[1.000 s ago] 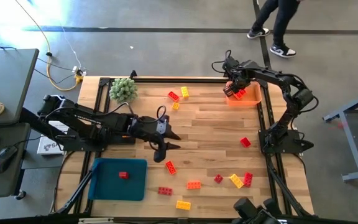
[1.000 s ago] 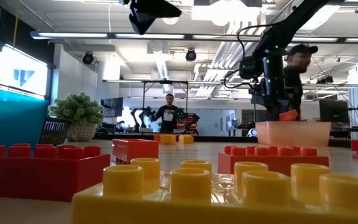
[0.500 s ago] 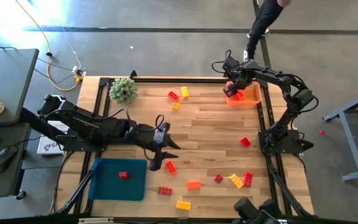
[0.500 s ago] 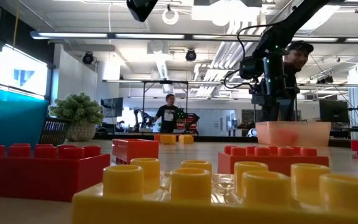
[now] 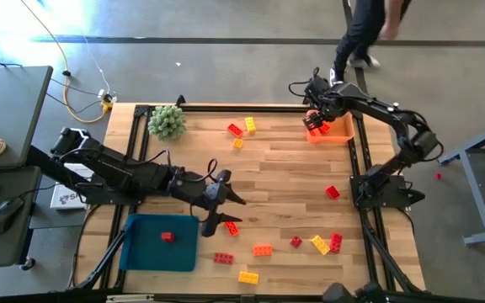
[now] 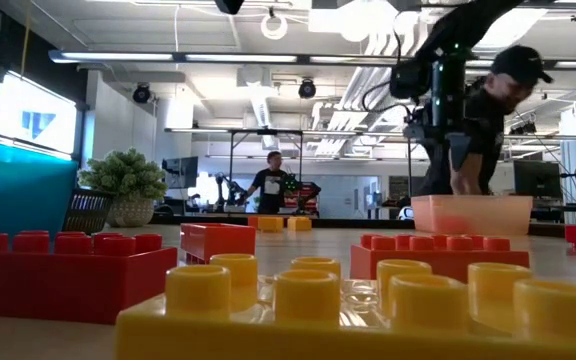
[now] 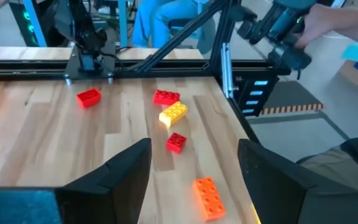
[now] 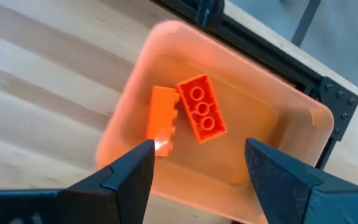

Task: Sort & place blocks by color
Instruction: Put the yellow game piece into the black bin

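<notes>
Our right gripper [image 8: 194, 180] hangs open and empty over the orange tray [image 8: 135, 112]; our left gripper [image 5: 222, 210], open, must close on a red block [image 5: 231, 226].

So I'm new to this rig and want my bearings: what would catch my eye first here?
The right gripper hangs open over the orange tray at the table's far right corner, two orange blocks inside. The left gripper hovers open mid-table by the blue tray, which holds one red block.
</notes>
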You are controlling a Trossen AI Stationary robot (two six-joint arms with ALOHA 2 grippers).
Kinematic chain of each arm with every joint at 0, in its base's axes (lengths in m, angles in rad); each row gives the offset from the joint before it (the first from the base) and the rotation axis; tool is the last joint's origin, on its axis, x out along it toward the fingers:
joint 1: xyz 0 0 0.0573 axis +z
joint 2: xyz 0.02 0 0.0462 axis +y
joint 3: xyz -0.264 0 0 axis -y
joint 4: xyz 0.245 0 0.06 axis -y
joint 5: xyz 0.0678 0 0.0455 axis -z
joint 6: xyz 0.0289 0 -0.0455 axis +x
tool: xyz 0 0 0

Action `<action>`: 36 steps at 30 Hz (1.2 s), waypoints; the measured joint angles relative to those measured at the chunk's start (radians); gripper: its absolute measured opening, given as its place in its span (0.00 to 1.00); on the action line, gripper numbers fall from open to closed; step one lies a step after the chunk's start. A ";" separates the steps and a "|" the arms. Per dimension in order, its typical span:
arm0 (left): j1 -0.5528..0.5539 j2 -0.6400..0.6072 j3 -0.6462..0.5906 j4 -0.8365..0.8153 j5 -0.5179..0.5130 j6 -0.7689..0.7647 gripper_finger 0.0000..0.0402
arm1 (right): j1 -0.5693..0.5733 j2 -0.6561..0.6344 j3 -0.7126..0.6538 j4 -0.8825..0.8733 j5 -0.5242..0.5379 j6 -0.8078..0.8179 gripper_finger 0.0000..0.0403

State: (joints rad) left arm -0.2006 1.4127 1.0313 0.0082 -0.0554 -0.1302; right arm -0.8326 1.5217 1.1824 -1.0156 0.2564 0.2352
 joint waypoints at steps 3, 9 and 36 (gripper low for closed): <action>-0.027 0.014 0.000 -0.002 -0.041 -0.024 0.57 | 0.037 -0.048 0.000 -0.004 0.000 0.040 0.59; -0.092 0.068 0.002 0.017 -0.103 -0.053 0.57 | 0.113 -0.124 0.000 -0.020 0.001 0.126 0.59; -0.231 0.447 0.278 -0.167 -0.035 -0.226 0.57 | 0.273 -0.168 0.000 -0.043 0.023 0.264 0.59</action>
State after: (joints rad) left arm -0.4315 1.8597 1.3094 -0.1589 -0.0899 -0.3562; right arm -0.5598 1.3537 1.1824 -1.0590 0.2790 0.4987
